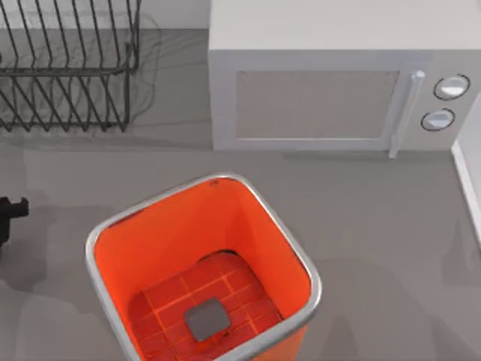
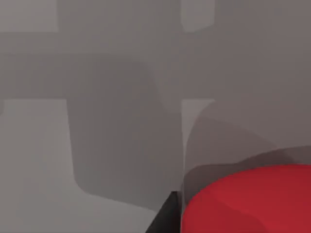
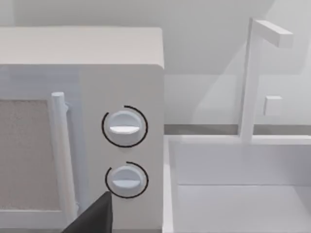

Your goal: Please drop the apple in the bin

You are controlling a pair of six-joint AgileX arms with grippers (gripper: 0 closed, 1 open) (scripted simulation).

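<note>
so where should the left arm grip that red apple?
Judging by the left wrist view, the smooth red round apple sits close under the camera on the grey table. It is ball-like with no handle, so probably across its widest middle, coming straight down from above with a dark finger on each side.

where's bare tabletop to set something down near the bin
Free: the grey strip between the bin and microwave, and the patch right of the bin. Crowded: top left by the wire rack; the left end effector sits at the left edge.
</note>
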